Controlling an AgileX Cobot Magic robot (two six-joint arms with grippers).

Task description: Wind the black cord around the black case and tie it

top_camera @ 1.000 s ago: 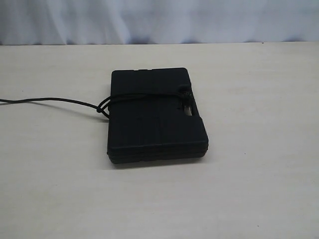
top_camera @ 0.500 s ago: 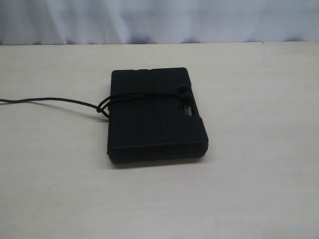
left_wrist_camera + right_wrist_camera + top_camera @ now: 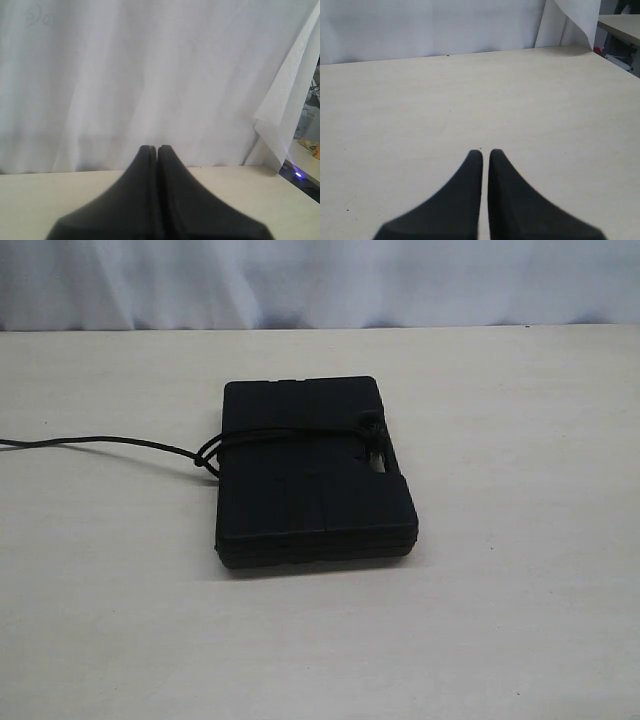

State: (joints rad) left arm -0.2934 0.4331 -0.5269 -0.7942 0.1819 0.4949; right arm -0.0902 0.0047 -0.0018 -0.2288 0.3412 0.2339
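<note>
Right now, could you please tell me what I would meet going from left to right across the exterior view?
Loose tail of the black cord → its loops bunched at the case's left edge → black case → handle slot → bare table.

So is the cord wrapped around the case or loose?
Wrapped: the black cord crosses over the black case, bunching at both edges, tail trailing left. Knotted: cannot tell.

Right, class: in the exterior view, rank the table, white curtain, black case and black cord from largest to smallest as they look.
1. table
2. white curtain, only a strip in frame
3. black case
4. black cord, thin; it runs off the left edge, so its full length is unseen
</note>
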